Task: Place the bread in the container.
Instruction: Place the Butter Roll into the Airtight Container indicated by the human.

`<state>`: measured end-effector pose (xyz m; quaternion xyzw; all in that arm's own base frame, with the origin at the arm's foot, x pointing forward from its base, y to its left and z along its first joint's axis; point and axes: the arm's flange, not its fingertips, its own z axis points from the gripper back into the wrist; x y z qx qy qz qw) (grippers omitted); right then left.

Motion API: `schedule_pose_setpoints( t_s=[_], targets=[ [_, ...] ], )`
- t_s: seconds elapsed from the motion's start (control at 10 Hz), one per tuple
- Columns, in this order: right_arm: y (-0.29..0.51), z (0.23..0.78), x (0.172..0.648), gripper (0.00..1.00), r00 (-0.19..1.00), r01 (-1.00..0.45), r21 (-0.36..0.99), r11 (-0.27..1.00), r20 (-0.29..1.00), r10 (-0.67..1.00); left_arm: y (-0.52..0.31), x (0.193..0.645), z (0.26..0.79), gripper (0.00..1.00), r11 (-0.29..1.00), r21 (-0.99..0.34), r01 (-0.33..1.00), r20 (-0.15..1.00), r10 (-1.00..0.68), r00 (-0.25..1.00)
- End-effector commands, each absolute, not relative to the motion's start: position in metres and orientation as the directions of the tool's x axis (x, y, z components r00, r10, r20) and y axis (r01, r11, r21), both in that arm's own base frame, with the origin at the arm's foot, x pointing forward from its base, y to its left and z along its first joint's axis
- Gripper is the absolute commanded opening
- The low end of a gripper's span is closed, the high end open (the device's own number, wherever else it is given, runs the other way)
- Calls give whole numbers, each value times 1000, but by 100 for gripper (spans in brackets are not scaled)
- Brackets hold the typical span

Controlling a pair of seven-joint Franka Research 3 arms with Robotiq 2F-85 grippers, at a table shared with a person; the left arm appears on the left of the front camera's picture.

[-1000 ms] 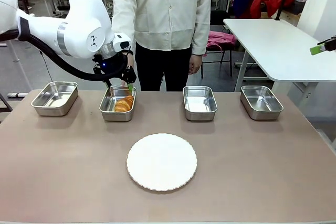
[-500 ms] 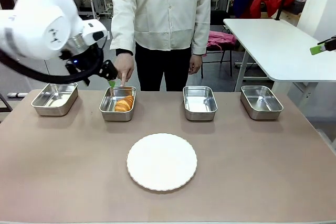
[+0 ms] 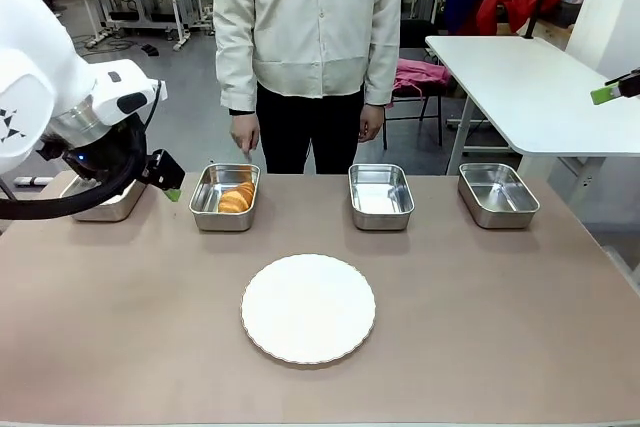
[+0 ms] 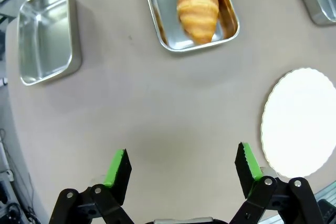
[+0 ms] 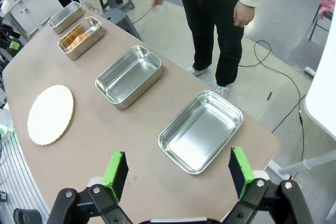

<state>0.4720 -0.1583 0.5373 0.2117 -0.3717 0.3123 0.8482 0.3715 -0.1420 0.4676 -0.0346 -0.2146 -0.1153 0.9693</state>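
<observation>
Inside the container, second tray from the robot's left, lies the bread; the left wrist view shows it lengthwise. Left of that container hangs the left gripper, jaws spread and empty. Well right of it, the right gripper, also spread, looks down on the two rightmost trays.

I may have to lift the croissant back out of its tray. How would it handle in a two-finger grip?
The bread looks flaky and puffed, so probably light and easily crushed. Its tapered ends may slip, so the thick middle seems safer. It lies close to one wall of the container, which could crowd a finger.
</observation>
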Motion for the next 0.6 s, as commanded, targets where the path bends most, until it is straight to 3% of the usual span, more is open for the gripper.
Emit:
schedule_pose_setpoints(
  t_s=[0.0, 0.2, 0.3, 0.5],
  targets=[
    [-156, 538, 470, 100, 518, -692, 127, 710, 773, 367, -133, 331, 436, 100, 974, -5, 227, 434, -202, 878],
    [-156, 538, 470, 100, 518, -692, 127, 710, 773, 367, -127, 329, 426, 100, 969, -52, 240, 401, -200, 894],
    [-156, 538, 470, 100, 518, -692, 127, 710, 773, 367, -146, 370, 468, 100, 970, -15, 243, 426, -214, 879],
    [-156, 538, 470, 100, 518, -692, 127, 710, 773, 367, -146, 370, 468, 100, 970, -15, 243, 426, -214, 879]
  ],
)
